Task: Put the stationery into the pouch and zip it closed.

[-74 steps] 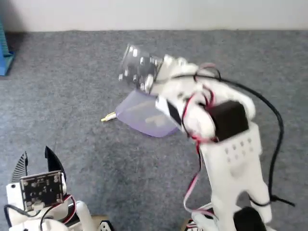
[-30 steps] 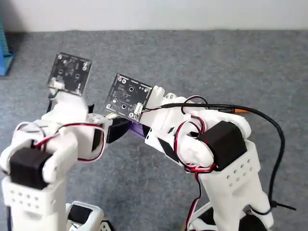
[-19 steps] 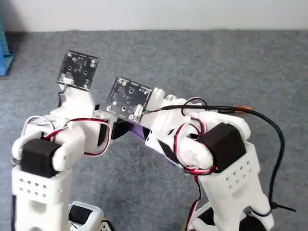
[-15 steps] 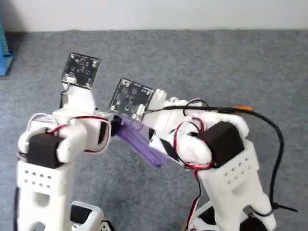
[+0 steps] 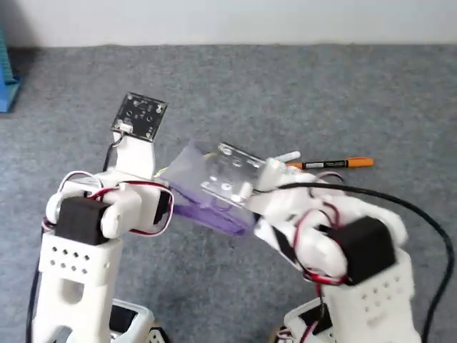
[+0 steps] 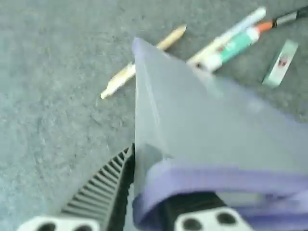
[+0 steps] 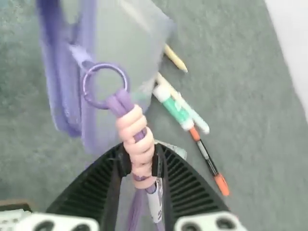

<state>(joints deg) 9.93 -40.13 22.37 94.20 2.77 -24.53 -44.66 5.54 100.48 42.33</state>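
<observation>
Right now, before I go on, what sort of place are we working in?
Probably an indoor bench setup for robot trials: a flat grey carpeted surface runs up to a plain white wall, with a pencil and orange marker lying loose near the purple pouch.

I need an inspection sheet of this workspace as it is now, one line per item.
Surface: grey carpet.
Job's things: pouch held up between the grippers; pencil, green pen, orange marker and small green piece lie on the carpet, outside it.
Clutter: nothing seen.
Grippers: left gripper shut on the pouch edge; right gripper shut on the pull cord.
Cables: red and black wires on both arms; thick black cable over the right arm.
Surroundings: white wall; blue object at the edge.
</observation>
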